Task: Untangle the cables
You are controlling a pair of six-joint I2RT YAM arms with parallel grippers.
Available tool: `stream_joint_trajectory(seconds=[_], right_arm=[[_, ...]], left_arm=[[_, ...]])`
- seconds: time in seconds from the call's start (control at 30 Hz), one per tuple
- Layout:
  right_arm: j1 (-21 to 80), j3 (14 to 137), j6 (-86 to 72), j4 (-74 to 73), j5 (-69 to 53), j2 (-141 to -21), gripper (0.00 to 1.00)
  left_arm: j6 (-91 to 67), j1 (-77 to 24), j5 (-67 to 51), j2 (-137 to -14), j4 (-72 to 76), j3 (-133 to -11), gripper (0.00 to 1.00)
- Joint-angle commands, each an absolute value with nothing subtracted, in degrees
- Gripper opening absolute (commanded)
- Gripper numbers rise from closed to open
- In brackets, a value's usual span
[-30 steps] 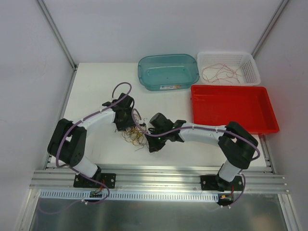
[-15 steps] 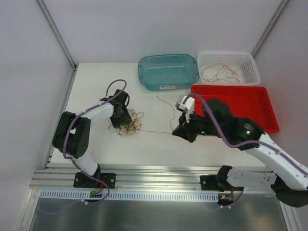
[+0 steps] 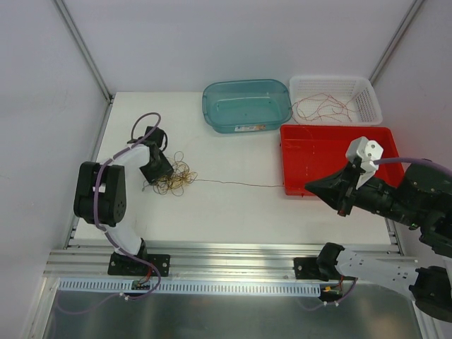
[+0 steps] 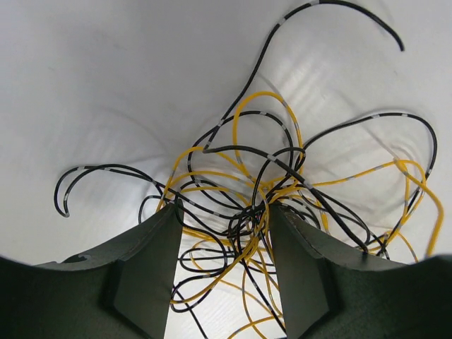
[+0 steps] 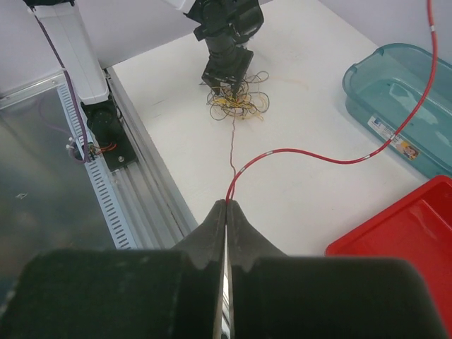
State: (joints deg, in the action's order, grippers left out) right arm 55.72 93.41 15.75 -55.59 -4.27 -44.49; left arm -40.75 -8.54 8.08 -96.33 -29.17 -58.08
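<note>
White table, red-brown cables in white basket, teal tub, red tray

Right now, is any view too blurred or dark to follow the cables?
Left wrist view: tangle sharp, soft shadows beneath. Right wrist view: red cable crisp, right pincer dark and soft. Top view: even light, stretched wire thin but clearly visible.
</note>
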Motion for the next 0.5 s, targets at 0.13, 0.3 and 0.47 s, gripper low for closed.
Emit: stream_joint_trajectory(seconds=[0.13,0.3,0.47], right_arm=[[55.55,96.50,16.00,-58.18,-1.32,-42.10,0.01],[55.63,97.03,16.00,-59.67,-0.44,-41.57,0.01],[55.63,96.24,15.21,-60.91,1.39,-41.75,0.01]], left_arm=[[-37.27,-0.54,12.04,-100.02,-33.31,-65.47,0.51],[-35.78,3.60,13.62,-102.74,-34.71,-69.86,0.52],[-34.19,8.16,14.68,-104.06,-35.77,-72.59,0.52]])
